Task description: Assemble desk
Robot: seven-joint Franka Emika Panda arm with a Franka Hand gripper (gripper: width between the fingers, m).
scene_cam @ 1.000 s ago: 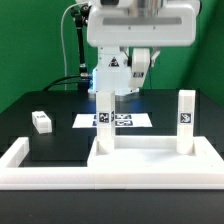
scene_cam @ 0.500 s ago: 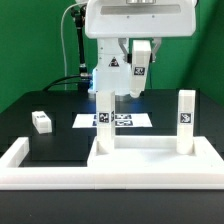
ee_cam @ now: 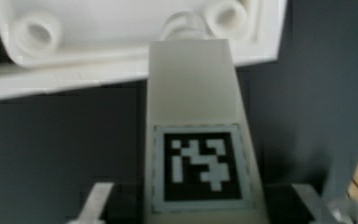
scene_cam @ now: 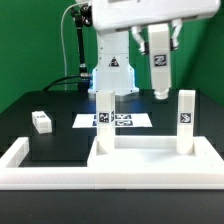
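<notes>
Since half a second ago the pincer (scene_cam: pixel 159 42) has been carried toward the exterior view's right and raised a little. It is clamped on the held leg (scene_cam: pixel 158 74), which is kept upright above the worktop (scene_cam: pixel 65 140); a square black-and-white tag on that leg is shown plainly in the wrist view. From the exterior view's left, a loose leg (scene_cam: pixel 41 122) is laid on the worktop and the marker board (scene_cam: pixel 135 120) is seen farther back. Two tagged legs, the left standing leg (scene_cam: pixel 103 120) and the right standing leg (scene_cam: pixel 185 122), are set upright at the far corners of the near tabletop panel (scene_cam: pixel 140 150).

Exterior view frontal, mid-range; wrist view close; both show leg (ee_cam: pixel 197 120)
</notes>
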